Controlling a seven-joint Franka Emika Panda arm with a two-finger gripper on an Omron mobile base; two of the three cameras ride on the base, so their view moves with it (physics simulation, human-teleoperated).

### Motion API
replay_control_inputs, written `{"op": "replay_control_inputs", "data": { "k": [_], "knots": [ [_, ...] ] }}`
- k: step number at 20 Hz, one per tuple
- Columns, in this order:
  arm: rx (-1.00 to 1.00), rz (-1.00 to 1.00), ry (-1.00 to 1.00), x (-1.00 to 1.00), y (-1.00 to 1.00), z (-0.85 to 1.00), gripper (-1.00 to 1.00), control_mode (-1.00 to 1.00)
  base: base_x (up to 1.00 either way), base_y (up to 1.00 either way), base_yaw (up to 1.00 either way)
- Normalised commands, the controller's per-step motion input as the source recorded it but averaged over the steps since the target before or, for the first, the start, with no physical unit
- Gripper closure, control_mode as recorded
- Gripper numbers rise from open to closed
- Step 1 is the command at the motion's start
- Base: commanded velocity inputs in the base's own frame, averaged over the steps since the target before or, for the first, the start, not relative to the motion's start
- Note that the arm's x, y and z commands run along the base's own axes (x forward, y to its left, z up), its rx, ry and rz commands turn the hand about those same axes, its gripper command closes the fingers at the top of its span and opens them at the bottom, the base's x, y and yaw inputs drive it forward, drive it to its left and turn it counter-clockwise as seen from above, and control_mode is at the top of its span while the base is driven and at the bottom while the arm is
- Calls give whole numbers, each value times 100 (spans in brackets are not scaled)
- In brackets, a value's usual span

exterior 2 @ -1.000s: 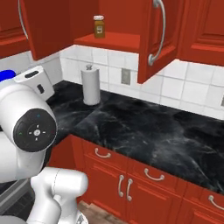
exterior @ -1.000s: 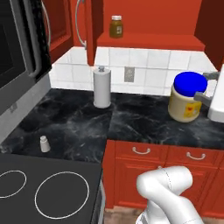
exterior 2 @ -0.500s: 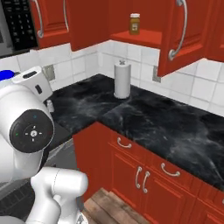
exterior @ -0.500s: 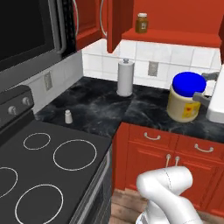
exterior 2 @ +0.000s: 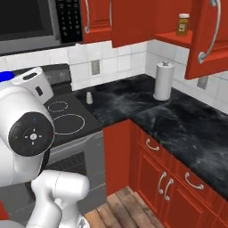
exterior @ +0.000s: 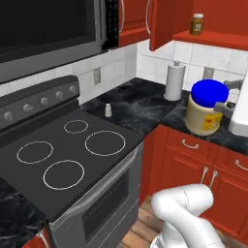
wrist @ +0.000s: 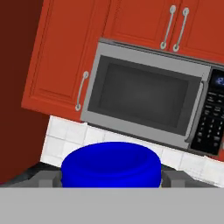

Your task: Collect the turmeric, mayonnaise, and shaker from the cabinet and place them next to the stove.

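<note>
While the fingers (wrist: pixel 46 178) stand wide apart, they are clamped on the mayonnaise (exterior: pixel 207 107), one dark tip pressed to each side of the jar just under its lid, so the gripper (exterior: pixel 227 99) carries it in the air in front of the counter (exterior: pixel 145 109). Between the tips the jar stands upright, its long axis vertical and its bright blue lid facing up; the body is squat, rounded and cream-yellow, with a yellow label bearing red marks that faces the left base camera. In the hand view the smooth blue lid (wrist: pixel 111 165) sits directly between the two tips, and beyond it hangs a steel-framed microwave (wrist: pixel 148 103) with a dark glass door. Well away from the fingers, on the far side of the jar, the turmeric (exterior: pixel 196 24) stands upright on the red shelf of the open cabinet (exterior: pixel 213 38), a small amber jar with a white lid. Lower and off to the side of the fingers, the shaker (exterior: pixel 108 110), tiny, pale and tapered, stands upright on the black marbled counter just beside the stove (exterior: pixel 68 155), whose glossy black top shows four white rings. A white paper-towel roll (exterior: pixel 175 81) stands by the tiled wall.
</note>
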Motion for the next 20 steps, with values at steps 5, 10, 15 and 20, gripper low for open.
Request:
{"op": "replay_control_inputs", "data": {
  "k": [5, 10, 15, 20],
  "knots": [
    [0, 0, 0, 0, 0, 0, 100, 100, -17, 0, 59],
    [0, 0, 0, 0, 0, 0, 100, 100, 10, 0, 58],
    [0, 0, 0, 0, 0, 0, 100, 100, 22, 0, 53],
    [0, 0, 0, 0, 0, 0, 100, 100, 52, 0, 47]
  ]
}}
